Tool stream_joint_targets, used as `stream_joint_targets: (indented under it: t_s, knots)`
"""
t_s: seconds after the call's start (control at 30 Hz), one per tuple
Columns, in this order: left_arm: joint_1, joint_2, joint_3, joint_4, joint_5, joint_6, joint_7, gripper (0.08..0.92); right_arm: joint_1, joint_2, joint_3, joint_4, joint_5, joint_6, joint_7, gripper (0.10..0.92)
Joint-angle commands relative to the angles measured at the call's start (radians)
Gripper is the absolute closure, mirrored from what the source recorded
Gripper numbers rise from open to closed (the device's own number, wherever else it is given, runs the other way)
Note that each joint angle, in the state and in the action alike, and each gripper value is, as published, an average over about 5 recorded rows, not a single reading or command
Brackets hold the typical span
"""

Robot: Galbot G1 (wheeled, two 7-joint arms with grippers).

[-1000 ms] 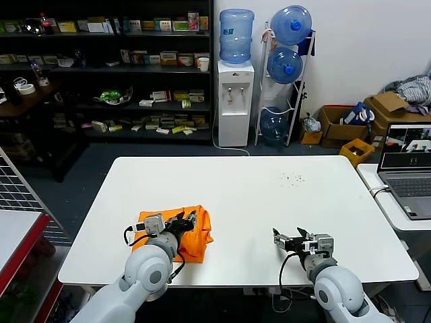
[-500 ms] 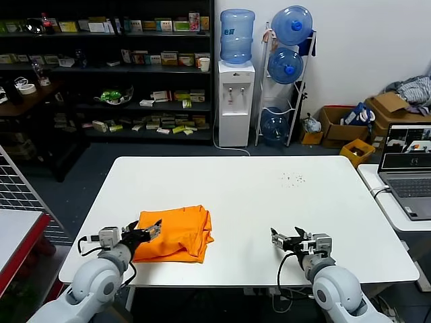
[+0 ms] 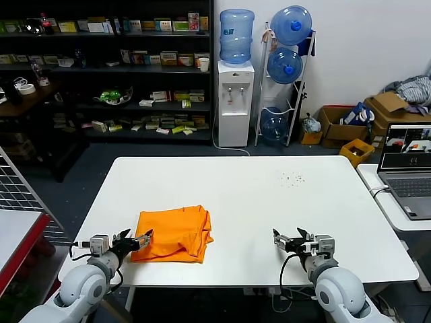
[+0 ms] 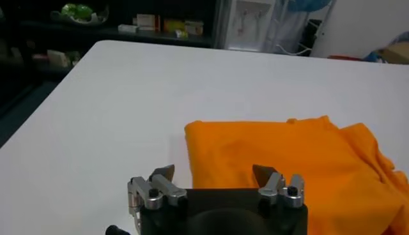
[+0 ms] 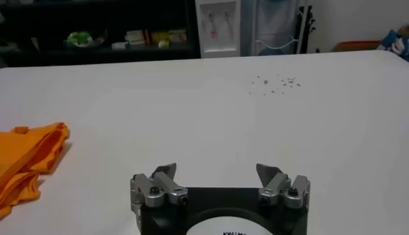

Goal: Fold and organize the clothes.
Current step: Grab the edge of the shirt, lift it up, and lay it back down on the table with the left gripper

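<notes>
The left pincer (image 3: 137, 239) hovers wide and empty at the bench's (image 3: 269, 202) near left edge, just beside the T-shirt (image 3: 174, 234). The orange T-shirt lies folded on the bench's front left part. The right pincer (image 3: 285, 239) sits wide and empty near the front edge, well apart.

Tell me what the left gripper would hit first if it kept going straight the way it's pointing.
Probably the orange shirt. The left gripper is open, aimed at the near edge of the folded cloth, close in front. Height is hard to judge, so it might skim over.
</notes>
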Motion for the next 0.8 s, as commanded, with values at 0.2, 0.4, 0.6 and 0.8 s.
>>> stream_joint_targets:
  t_s: [0.2,0.4,0.6,0.8]
  knots:
    - [-0.007,-0.009,-0.012,0.07,0.011,-0.01,0.042,0.177,0.002,0.008,-0.008,-0.003,0.0,-0.002,0.003,0.203]
    - [-0.011,-0.024,-0.007,0.072,-0.009,-0.013,0.026,0.235,-0.002,0.004,-0.005,-0.004,0.0,-0.001,0.003,0.203]
    - [-0.017,-0.036,-0.003,0.063,-0.013,-0.026,0.018,0.406,-0.002,0.009,-0.007,-0.007,-0.002,0.0,0.004,0.203]
    - [-0.015,-0.037,-0.003,0.058,-0.015,-0.03,0.019,0.579,-0.003,0.01,-0.007,-0.01,-0.003,0.002,0.004,0.203]
